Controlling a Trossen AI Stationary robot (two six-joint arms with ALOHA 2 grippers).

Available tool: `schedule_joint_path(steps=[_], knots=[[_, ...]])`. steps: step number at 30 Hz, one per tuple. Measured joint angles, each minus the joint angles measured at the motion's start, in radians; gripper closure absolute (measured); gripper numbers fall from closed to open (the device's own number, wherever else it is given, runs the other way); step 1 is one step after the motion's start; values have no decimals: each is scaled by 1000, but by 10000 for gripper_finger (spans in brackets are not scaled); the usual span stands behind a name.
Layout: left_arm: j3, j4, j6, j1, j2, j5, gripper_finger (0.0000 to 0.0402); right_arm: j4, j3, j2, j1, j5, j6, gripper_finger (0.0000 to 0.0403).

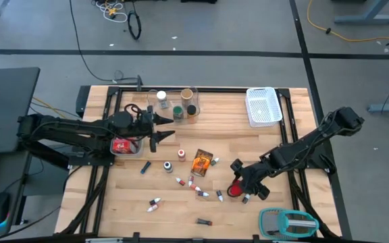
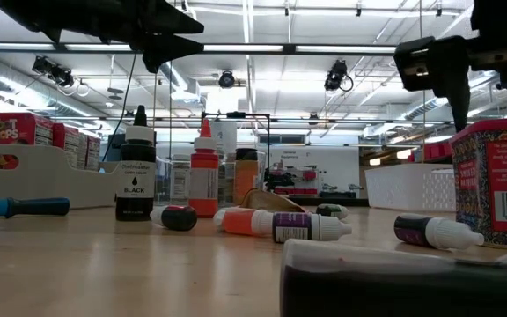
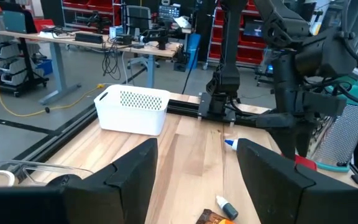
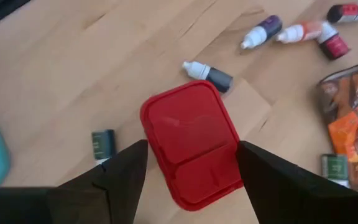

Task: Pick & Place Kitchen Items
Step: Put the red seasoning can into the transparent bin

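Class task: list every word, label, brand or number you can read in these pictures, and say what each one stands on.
"BLACK": label of the black bottle, low view.
"FROOT LOOPS", partly hidden: red cereal box in the tray.
Barcode digits and small print on the red tin: too blurred to read.
Labels on the small vials: unreadable.

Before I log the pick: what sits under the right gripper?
A red box stands directly below the right gripper, between its open fingers. Whatever lies beneath the box is covered; wooden table with small bottles and other things shows around it.
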Motion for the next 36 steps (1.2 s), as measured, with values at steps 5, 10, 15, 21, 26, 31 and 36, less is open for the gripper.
schedule_joint_path(steps=[5,10,15,21,26,31,36], knots=[[0,0,0,0,0,0,170,18,-14,-1,11,42,-120,149],[0,0,0,0,0,0,170,70,-17,2,9,35,-155,149],[0,0,5,0,0,0,170,136,-17,5,10,29,-98,149],[0,0,6,0,0,0,170,179,-16,5,14,91,-74,149],[0,0,5,0,0,1,170,149,-16,11,12,33,-61,149],[0,-2,8,0,0,1,170,223,-16,11,12,76,-99,149],[0,-2,5,0,0,1,170,295,-15,11,9,134,-76,149]])
